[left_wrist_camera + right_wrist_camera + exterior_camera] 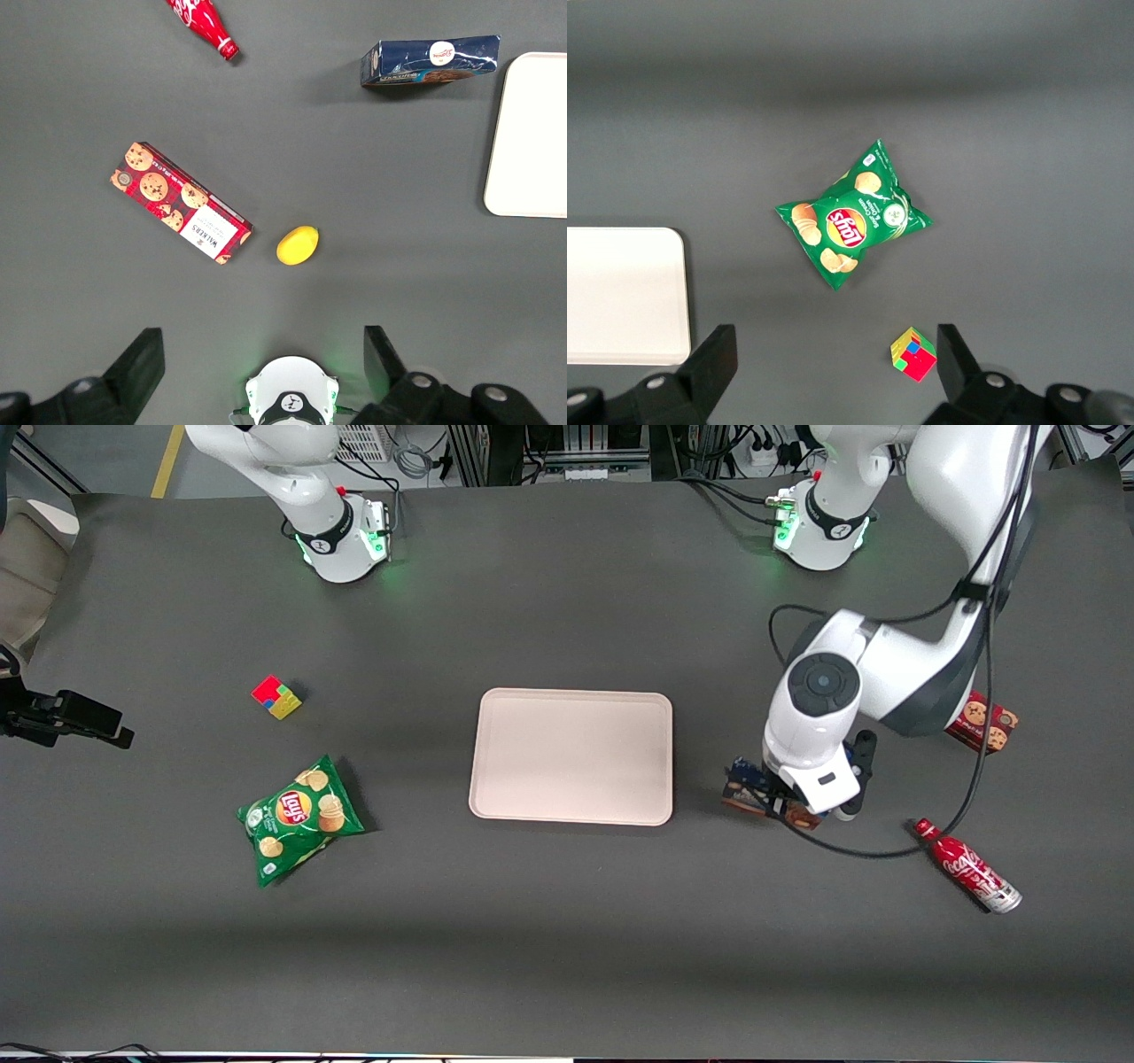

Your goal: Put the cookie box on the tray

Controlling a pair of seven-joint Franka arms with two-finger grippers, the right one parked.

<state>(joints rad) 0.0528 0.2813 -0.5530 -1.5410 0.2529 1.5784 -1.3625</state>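
I see the cookie box (431,59) lying flat on the dark table mat (567,921), just beside the tray (571,755) on the working arm's side and clear of its rim. In the front view the box (742,786) is mostly covered by my arm's wrist, with only its navy end and brownish edge poking out. My gripper (262,363) hangs above the mat with its jaws spread wide and nothing between them; the two dark fingers (135,365) frame mat and a white robot base in the wrist view. It appears to sit above the box rather than on it, though the front view is too blocked for me to be sure.

Near the box lie a red Walkers cookie box (181,203) and, just beside that one's end, a small yellow lemon-like fruit (298,245). A red Coca-Cola bottle (967,866) lies on its side, nearer the front camera. Toward the parked arm's end are a green Lay's chip bag (298,818) and a colour cube (276,697).
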